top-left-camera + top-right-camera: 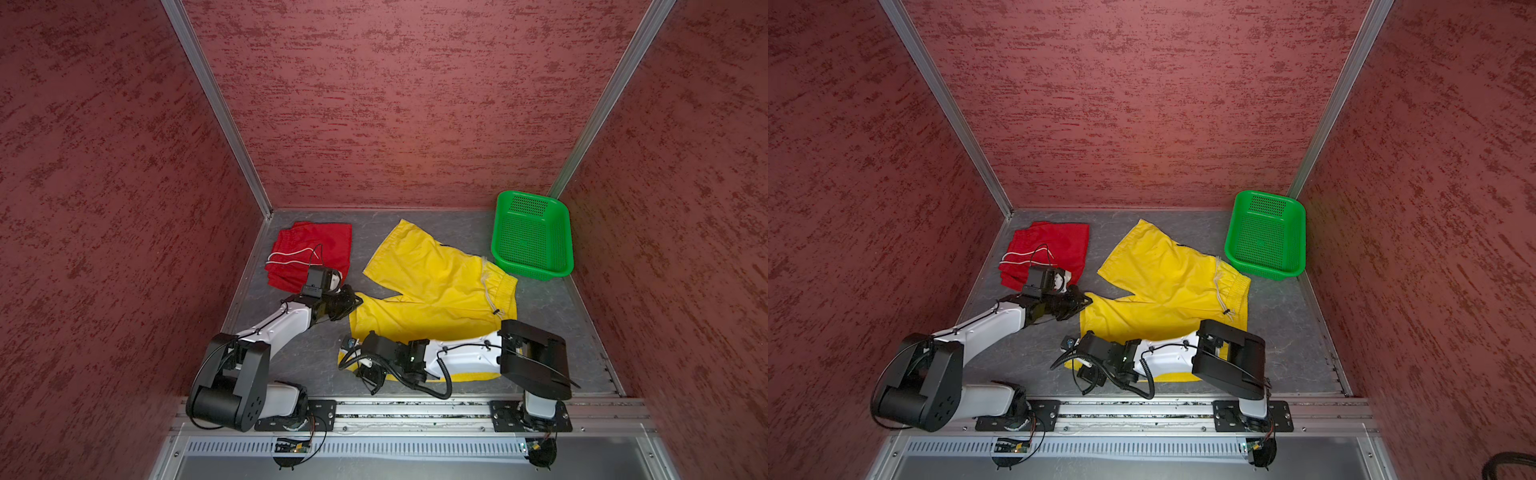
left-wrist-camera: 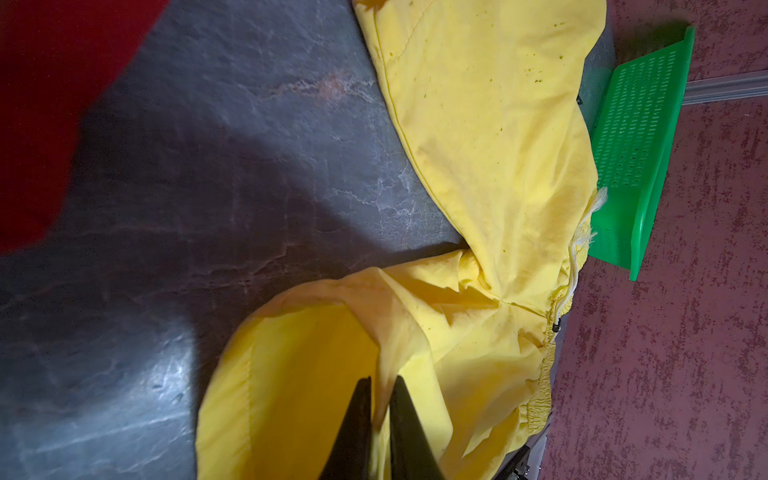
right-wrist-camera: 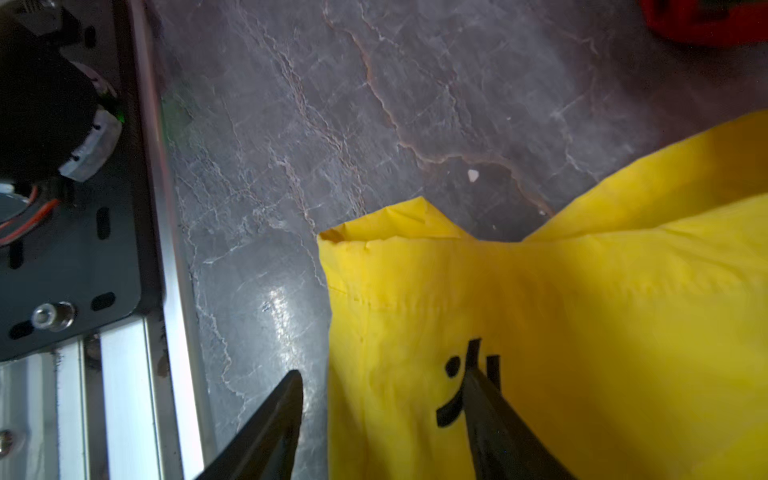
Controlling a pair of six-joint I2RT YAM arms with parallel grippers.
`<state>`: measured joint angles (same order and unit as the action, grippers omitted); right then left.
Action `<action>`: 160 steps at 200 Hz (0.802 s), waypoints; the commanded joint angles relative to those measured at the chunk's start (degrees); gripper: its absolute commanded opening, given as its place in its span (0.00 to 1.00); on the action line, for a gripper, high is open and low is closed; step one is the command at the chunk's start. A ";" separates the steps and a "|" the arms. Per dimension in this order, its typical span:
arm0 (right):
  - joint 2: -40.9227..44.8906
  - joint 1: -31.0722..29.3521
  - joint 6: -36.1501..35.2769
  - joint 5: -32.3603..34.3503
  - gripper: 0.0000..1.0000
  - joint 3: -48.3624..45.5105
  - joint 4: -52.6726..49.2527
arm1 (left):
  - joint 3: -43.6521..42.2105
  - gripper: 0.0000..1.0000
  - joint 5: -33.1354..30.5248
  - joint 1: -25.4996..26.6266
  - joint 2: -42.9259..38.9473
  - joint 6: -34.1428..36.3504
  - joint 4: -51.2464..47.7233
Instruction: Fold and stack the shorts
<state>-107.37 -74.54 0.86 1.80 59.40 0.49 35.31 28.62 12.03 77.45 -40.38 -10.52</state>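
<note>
L end effector (image 2: 380,399) pinched yellow shorts (image 1: 436,282) at leg hem; R end effector (image 3: 382,372), spread, straddled hem's other corner, prob. for two-pt fold lift.

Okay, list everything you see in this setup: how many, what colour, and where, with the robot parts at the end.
red shorts: one, bright red with white drawstring, looks folded, back left of the table.
yellow shorts: one, yellow, spread unfolded mid-table.
basket: one, green perforated, empty, back right corner.
table: one, grey marbled, under everything.
walls: three, maroon textured, around the table.
rail: one, silver, front edge.
left gripper: one, black, shut on a fold of the yellow shorts' leg.
right gripper: one, black, open, straddling the yellow shorts' edge by a dark logo.
</note>
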 commanded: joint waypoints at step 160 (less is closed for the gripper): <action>10.06 -0.86 -5.07 -7.07 0.00 -13.34 13.82 | -1.40 0.59 -0.96 -6.23 -8.10 1.69 -7.34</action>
<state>-100.86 -75.13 -3.38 -4.10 48.64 9.23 34.65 29.12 8.16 73.38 -39.90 -14.41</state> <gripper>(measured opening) 0.050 0.578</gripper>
